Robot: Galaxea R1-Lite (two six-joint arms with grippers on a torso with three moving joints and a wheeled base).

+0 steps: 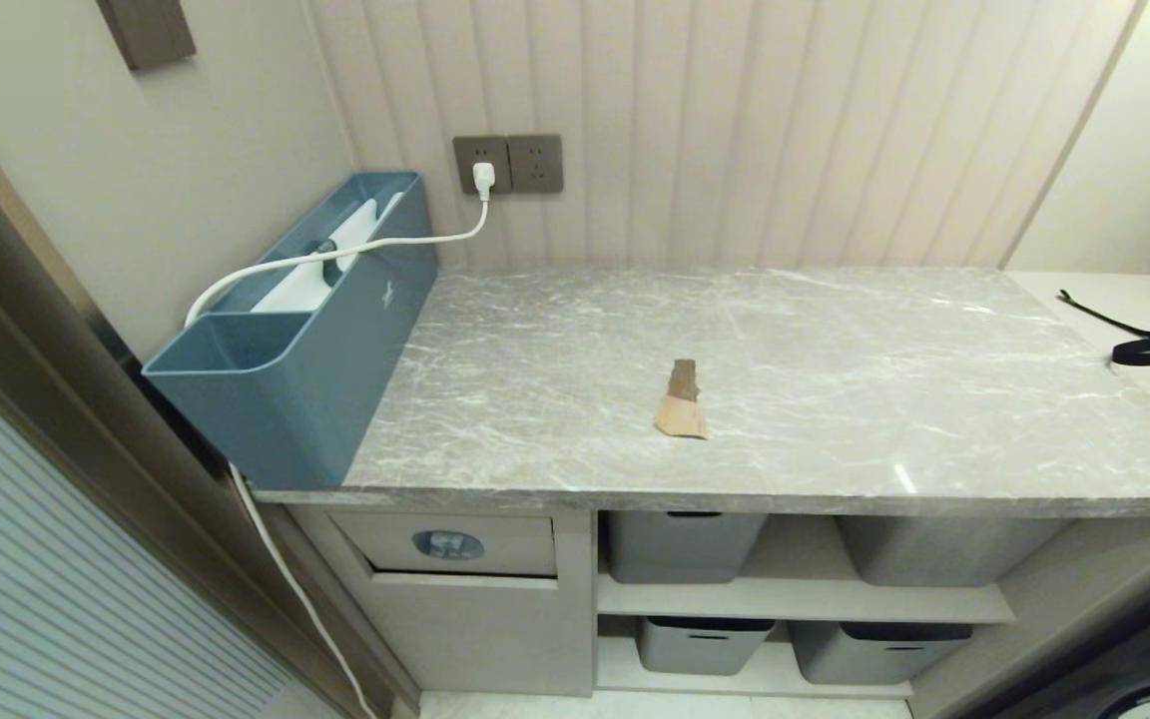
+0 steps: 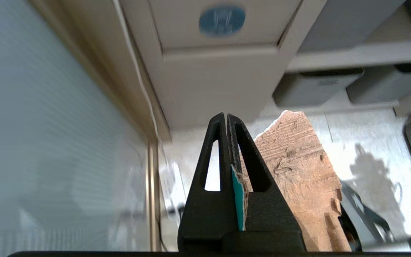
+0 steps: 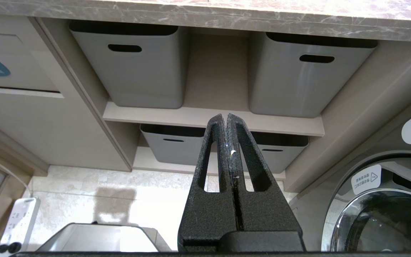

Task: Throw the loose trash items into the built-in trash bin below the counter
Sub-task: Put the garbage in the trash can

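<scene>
With the left gripper clamped on a cardboard scrap, push it squarely against the bin flap before releasing.

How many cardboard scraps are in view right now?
2. One cardboard scrap lies mid-counter; another scrap is clamped in the left claw, below counter level. Others may be out of view.

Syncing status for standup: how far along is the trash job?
Done: nothing I can confirm; the bin's inside is hidden. In hand: left claw shut on a cardboard scrap, below the bin flap, which looks closed. Left: one scrap on the counter. Right claw shut, empty.
</scene>
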